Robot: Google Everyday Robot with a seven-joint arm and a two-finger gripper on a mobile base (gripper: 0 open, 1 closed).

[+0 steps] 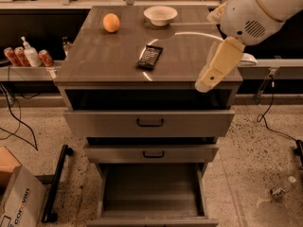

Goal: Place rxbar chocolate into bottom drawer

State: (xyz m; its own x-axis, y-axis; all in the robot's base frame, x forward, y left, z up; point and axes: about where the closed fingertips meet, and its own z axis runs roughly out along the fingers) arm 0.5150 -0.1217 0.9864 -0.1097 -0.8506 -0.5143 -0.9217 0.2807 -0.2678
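The rxbar chocolate (149,57) lies flat near the middle of the surface (104,56), a little toward the front edge. The pincer (204,83) hangs over the front right corner, well apart from the bar; it stands wide open. This looks like the reach. Next it must cross leftward and come down on the bar. The bottom drawer (151,193) stands pulled open below.

- the white rounded robot arm (258,11) runs off the top and right edges.
- its cream gripper (206,82), at the right front corner of the grey cabinet (104,60), hides part of it.
- the deep grey bottom drawer (151,190) is cut by the lower edge.
- lettering on the flat black-wrapped rxbar chocolate (150,57) is too small to read.
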